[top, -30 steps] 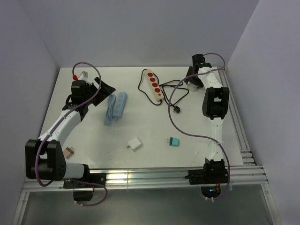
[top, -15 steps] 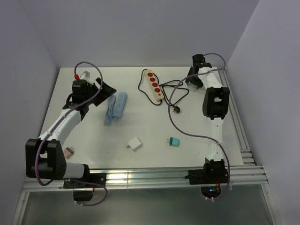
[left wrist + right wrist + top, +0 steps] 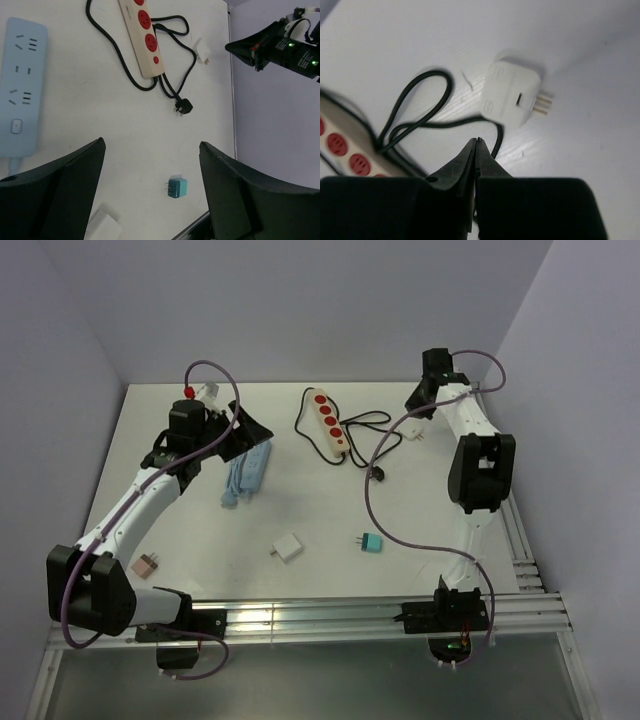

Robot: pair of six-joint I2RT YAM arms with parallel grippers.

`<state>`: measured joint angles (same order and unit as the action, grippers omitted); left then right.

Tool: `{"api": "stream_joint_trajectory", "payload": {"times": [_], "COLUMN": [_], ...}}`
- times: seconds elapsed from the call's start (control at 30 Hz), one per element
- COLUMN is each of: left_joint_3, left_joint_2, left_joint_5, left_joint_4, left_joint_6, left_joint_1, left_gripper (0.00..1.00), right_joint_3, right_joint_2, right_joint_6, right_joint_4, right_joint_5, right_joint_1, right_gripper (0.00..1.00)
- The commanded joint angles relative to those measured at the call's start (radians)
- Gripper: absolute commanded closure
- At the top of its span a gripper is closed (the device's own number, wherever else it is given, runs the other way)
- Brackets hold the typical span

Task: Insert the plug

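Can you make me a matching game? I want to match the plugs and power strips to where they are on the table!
Things:
1. blue power strip
2. red-socket power strip
3. teal plug
4. pink plug

Places:
a. near the front edge, beside the left arm
b. far middle, with a black cord looped next to it
c. right by the open left gripper
d. front middle, to the right of the white cube plug

Pairs: 1-c, 2-b, 3-d, 4-a
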<state>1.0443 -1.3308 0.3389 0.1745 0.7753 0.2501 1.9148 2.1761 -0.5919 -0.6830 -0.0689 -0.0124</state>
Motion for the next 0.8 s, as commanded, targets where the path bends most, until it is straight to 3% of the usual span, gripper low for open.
{"api": "stream_joint_trajectory", "payload": {"times": [0.0, 0.1, 0.13, 0.2, 0.23, 0.33, 0.47, 0.77], "left_joint_3": [0.078, 0.086, 0.088, 0.092, 0.095, 0.073, 0.020, -0.040], "left_joint_2": [0.065, 0.097, 0.107, 0.130, 0.137, 0.166, 0.214, 0.219], "left_joint_5": [0.011, 0.006, 0.005, 0.005, 0.011, 0.015, 0.003, 0.002], "left_joint_4": [0.063, 0.075, 0.079, 0.094, 0.103, 0.125, 0.125, 0.071], "left_joint_6": [-0.011, -0.007, -0.007, -0.004, -0.005, -0.010, -0.005, -0.007], "left_joint_1": [0.057, 0.074, 0.078, 0.086, 0.086, 0.092, 0.095, 0.095], "left_gripper": [0.18, 0.18, 0.18, 0.17, 0.17, 0.17, 0.16, 0.15], "right_joint_3": [-0.113, -0.117, -0.085, 0.001, 0.016, 0.130, 0.208, 0.185], "right_joint_2": [-0.194, -0.205, -0.165, -0.118, -0.075, 0.031, 0.116, 0.169], "right_joint_6": [-0.107, -0.068, -0.051, 0.006, 0.023, 0.095, 0.159, 0.231], "right_joint_4": [0.098, 0.091, 0.062, 0.008, 0.004, -0.049, -0.076, -0.073], "right_joint_5": [0.021, 0.009, 0.009, 0.009, 0.017, 0.024, 0.008, -0.069], "right_joint_1": [0.005, 0.005, 0.005, 0.005, 0.005, 0.005, 0.005, 0.005], "right_gripper": [0.96, 0.92, 0.79, 0.68, 0.50, 0.33, 0.30, 0.25]}}
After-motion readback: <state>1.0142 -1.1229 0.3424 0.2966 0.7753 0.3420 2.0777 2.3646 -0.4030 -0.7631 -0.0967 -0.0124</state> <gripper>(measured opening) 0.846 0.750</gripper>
